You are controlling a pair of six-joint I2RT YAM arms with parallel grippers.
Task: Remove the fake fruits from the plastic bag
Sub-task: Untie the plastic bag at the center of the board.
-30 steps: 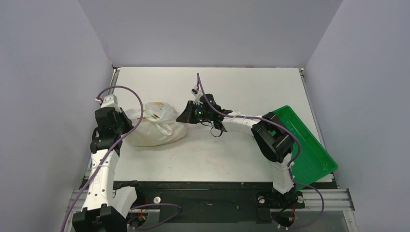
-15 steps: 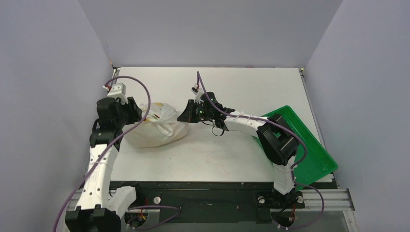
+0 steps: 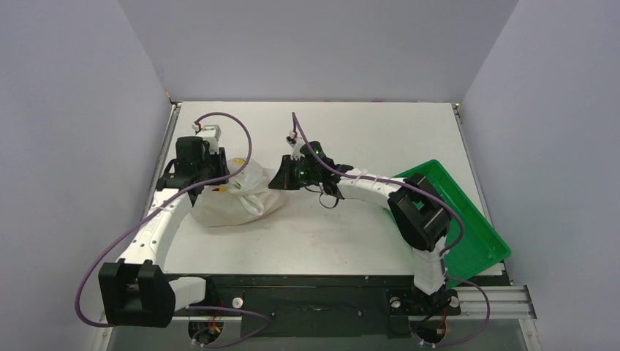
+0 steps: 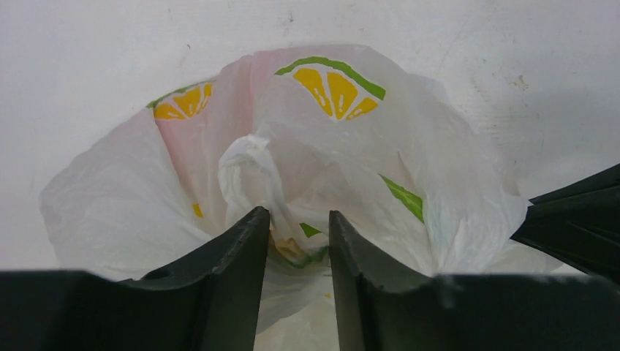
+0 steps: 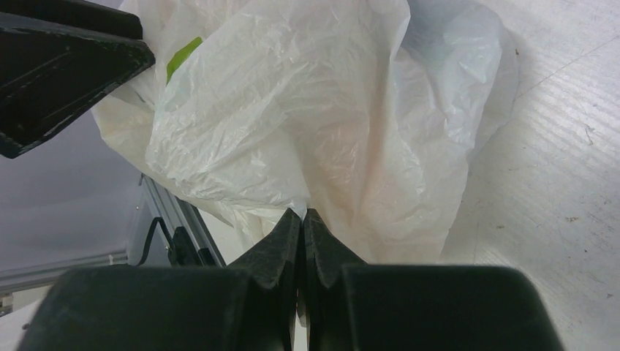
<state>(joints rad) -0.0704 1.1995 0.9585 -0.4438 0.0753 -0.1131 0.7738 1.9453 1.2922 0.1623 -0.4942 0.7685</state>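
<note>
Plastic bag on white tbl, lilac walls

A white tabletop, faintly scuffed and smudged toward 6 o'clock, fills the middle of the top view. Plain lavender-grey panels box it in: the back wall at 12 o'clock, the left wall at 9 o'clock, the right wall at 3 o'clock. At 6 o'clock a black strip and a silver metal rail edge the tabletop. The light is soft and even, the shadows faint.
</note>
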